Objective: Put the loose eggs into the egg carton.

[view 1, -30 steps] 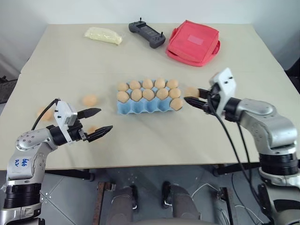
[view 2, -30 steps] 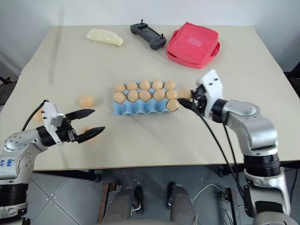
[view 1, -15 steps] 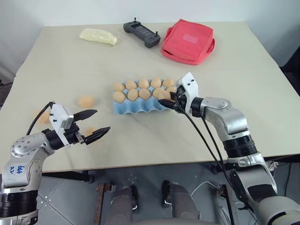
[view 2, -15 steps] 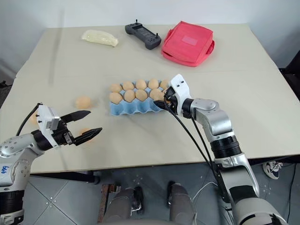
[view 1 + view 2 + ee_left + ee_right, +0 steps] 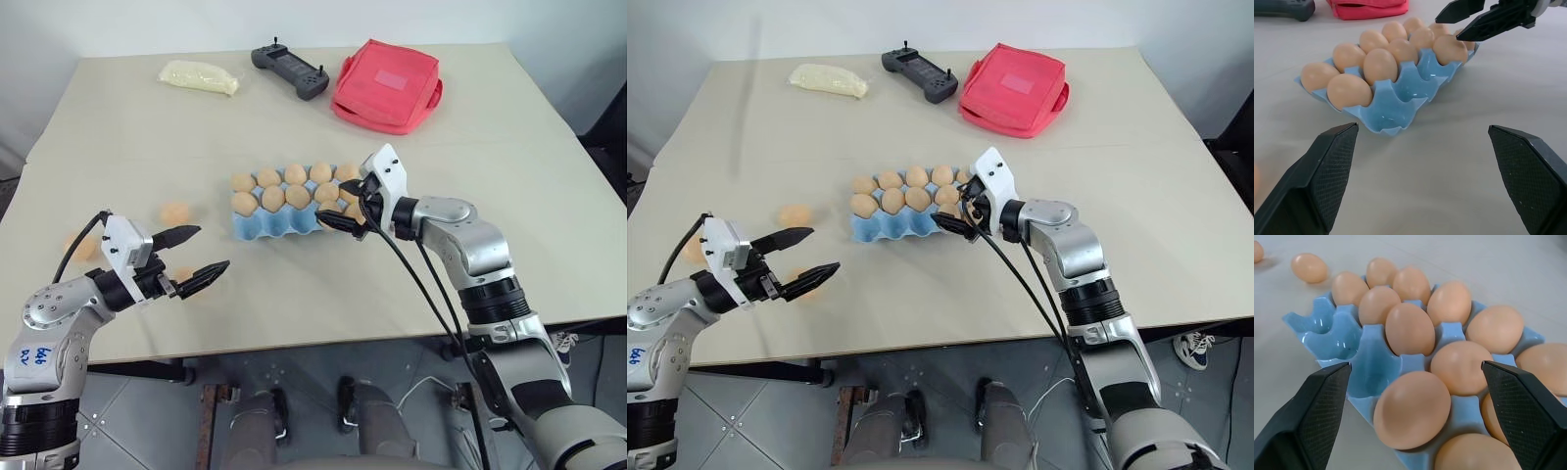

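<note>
Right claw [image 5: 341,207] gapes over the egg carton [image 5: 1371,367], whose empty cups face the wide-apart left claw [image 5: 200,257].

The room is bright and evenly lit from overhead. Shadows on the bench [image 5: 294,108] are soft and short; the egg carton [image 5: 279,223] casts only a faint one. Its blue plastic shows small glossy highlights in the empty cups. Up close, the nearest fingers [image 5: 1308,416] look slightly soft, and the far background blurs.
</note>
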Controlling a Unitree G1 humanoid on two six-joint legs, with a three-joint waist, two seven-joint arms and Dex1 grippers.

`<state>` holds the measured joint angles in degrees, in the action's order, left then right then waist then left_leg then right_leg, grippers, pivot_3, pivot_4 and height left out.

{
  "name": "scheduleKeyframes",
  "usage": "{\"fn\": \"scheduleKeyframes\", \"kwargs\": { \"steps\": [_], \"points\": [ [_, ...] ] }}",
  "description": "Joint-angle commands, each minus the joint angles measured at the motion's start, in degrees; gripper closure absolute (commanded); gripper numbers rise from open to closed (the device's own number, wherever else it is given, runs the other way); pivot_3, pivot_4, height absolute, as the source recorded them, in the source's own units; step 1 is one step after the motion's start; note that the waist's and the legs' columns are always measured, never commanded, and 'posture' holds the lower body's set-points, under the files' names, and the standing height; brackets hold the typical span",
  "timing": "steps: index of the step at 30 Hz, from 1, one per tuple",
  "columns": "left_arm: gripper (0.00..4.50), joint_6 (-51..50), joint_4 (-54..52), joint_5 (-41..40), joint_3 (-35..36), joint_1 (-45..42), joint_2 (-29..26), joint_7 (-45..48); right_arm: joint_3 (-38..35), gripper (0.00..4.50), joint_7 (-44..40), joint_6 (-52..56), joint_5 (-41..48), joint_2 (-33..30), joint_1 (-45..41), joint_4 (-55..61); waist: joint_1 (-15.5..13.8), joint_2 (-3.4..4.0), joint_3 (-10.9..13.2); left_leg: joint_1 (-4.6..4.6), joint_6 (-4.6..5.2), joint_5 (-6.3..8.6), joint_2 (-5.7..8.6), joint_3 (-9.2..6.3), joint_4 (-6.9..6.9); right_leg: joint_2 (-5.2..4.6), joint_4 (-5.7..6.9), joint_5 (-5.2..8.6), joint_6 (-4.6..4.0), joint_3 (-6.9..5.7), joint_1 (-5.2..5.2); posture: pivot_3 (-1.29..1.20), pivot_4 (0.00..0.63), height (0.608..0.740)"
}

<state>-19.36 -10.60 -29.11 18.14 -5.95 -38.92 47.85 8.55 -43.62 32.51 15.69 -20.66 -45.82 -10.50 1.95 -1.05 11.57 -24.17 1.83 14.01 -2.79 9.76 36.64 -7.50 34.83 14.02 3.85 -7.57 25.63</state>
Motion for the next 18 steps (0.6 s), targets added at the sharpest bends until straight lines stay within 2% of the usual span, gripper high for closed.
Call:
{"fn": "scheduleKeyframes", "kwargs": {
  "steps": [1, 9, 14, 18],
  "points": [
    [0.0, 0.3, -3.3, 0.1, 3.5, 0.8, 0.1, -3.7, -2.5, 0.05, -4.7, -2.5, 2.3, -3.1, 1.2, 5.4, -0.1, 0.0, 0.0, 0.0, 0.0, 0.0, 0.0, 0.0, 0.0, -0.01, 0.0, 0.0, 0.0, 0.0, 0.0, 0.0, 0.15, 0.74],
    [0.0, -8.0, -14.2, 1.2, 12.0, 8.0, 1.9, -19.3, -4.8, 0.05, -20.7, -13.3, 5.6, -10.9, 6.6, 4.5, -0.1, -0.01, 0.0, 0.01, 0.05, 0.11, -0.01, 0.07, 0.0, 0.0, -0.13, -0.01, 0.02, 0.05, -0.02, 0.0, 0.15, 0.74],
    [0.0, -21.6, -26.7, -1.8, 15.8, 15.2, 5.9, -30.5, -4.2, 0.05, -30.7, -18.5, 6.9, -12.6, 7.0, -0.3, -0.1, -0.01, 0.0, 0.07, 0.03, 0.13, -0.05, 0.08, 0.03, 0.07, -0.09, -0.01, 0.02, 0.08, -0.04, 0.0, 0.15, 0.74],
    [0.0, -33.1, -36.4, -5.9, 17.1, 18.1, 9.0, -37.6, -2.7, 0.05, -35.6, -20.0, 6.2, -12.5, 5.4, -3.5, -0.3, -0.02, 0.0, 0.02, 0.09, 0.19, -0.12, 0.04, 0.4, 0.05, -0.01, -0.04, -0.03, 0.08, -0.09, 0.0, 0.15, 0.74]
  ]
}}
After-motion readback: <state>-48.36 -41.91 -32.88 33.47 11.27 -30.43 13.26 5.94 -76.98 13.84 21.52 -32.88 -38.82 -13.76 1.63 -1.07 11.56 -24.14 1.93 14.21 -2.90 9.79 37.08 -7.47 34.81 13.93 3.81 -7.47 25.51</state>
